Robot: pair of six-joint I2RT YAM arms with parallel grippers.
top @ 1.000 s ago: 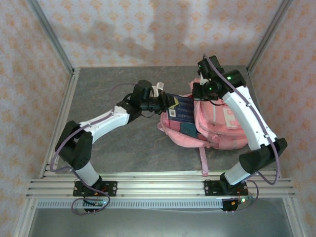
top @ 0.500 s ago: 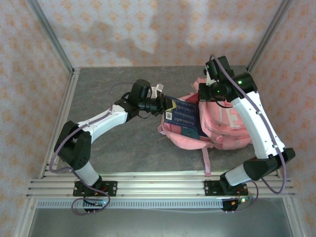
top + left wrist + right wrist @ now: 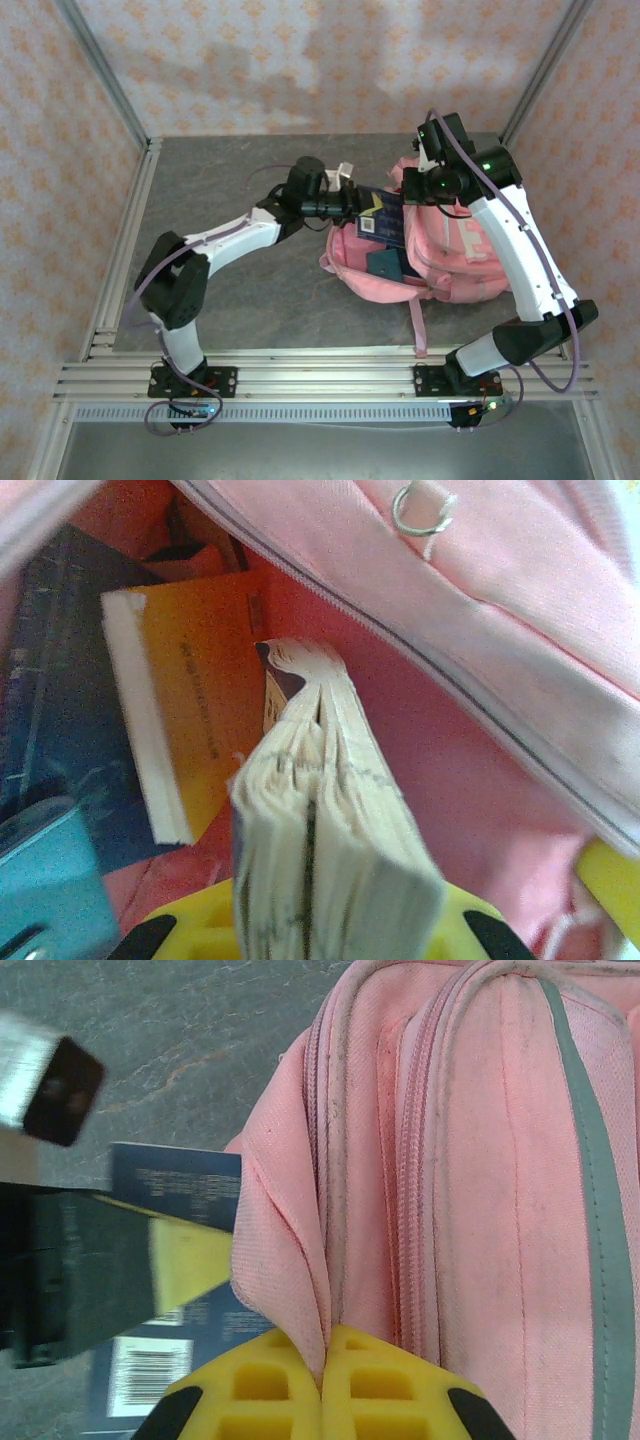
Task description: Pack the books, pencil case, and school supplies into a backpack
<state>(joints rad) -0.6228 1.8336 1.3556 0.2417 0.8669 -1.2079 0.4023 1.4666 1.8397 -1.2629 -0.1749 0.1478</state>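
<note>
- Step in hand: loading a book. The left fingers [image 3: 205,930] clamp the navy book [image 3: 384,222] by its near end. Its far end is already in the mouth of the backpack [image 3: 455,265], which lies on the worktop [image 3: 250,295] toward 3 o'clock.
- The right fingers [image 3: 370,1360] are pressed together on a fold of the pack's pink rim (holding the mouth up, I judge).
- Next move, likely: slide the book deeper toward 3 o'clock, then let go. The rim must remain lifted, and the book should clear what lies inside.
- The left wrist view looks into the pack, behind the pink wall that blocks the right wrist view. An orange book [image 3: 205,680] lies on a dark blue book [image 3: 50,670], with a teal pad [image 3: 50,880] at 7 o'clock.
- The right wrist view gives the held book's cover and barcode.
</note>
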